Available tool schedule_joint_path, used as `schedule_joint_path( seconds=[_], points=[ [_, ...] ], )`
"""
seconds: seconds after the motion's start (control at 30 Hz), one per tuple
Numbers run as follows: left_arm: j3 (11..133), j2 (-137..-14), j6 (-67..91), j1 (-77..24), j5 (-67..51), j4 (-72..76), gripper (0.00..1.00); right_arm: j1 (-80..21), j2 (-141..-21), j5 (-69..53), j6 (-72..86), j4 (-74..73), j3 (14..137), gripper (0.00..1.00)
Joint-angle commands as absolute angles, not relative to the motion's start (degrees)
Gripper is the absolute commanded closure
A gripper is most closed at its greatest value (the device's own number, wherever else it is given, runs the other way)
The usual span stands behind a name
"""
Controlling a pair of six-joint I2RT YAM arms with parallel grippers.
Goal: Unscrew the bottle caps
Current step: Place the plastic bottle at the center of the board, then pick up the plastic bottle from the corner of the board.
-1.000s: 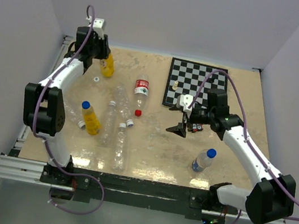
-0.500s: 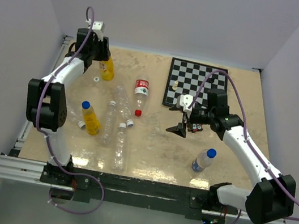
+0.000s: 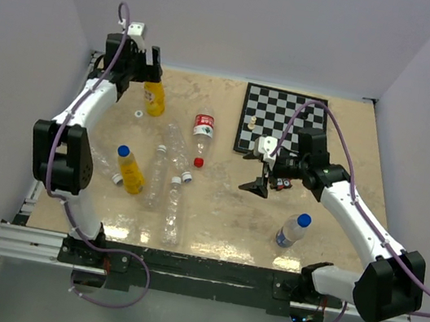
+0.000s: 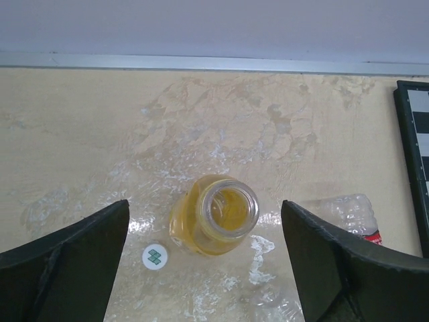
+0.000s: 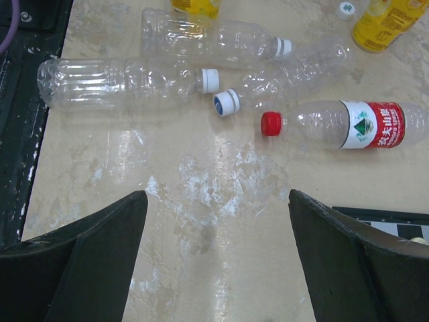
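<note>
Top view: the left gripper [image 3: 142, 66] hovers at the far-left corner of the table [image 3: 223, 212], above an upright orange-yellow bottle [image 3: 154, 97]. A loose white cap [image 3: 138, 113] lies just beside it. A second orange-yellow bottle [image 3: 129, 171], blue-capped, lies nearer the arm bases. A clear blue-capped bottle [image 3: 292, 230] rests near the right arm. The right gripper [image 3: 254, 186] hangs by the chessboard [image 3: 284, 115].

Left wrist view: the upright bottle's mouth is uncapped, with orange liquid inside. The jaws are spread wide on either side, not touching it. The white cap bears a small green logo.

Right wrist view: the jaws are wide and hold nothing. Beyond them lies a red-capped bottle [image 5: 335, 125] (red-and-white label, Chinese characters) among clear unlabelled bottles [image 5: 127, 82].
</note>
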State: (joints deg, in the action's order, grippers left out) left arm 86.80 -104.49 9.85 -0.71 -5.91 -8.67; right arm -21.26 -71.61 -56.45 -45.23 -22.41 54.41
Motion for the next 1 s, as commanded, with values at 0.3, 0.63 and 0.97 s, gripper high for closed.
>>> schedule_joint_path(
  seconds=[0.3,0.63,0.97],
  points=[
    [78.94,-81.58,14.67,-0.09,-4.83,-6.07,0.00,-21.45,-70.40,-56.34,-48.60,-24.34,56.60,0.11],
    [66.11,-65.67,18.54,-0.09,-21.86,-3.52,0.00,-21.18,-70.40,-54.93,-48.87,-24.70,56.78,0.11],
    [62.58,-55.12,12.04,-12.30,-21.18,-13.80,0.00,-20.22,-70.58,-54.40,-48.60,-24.70,56.87,0.10]
  ],
)
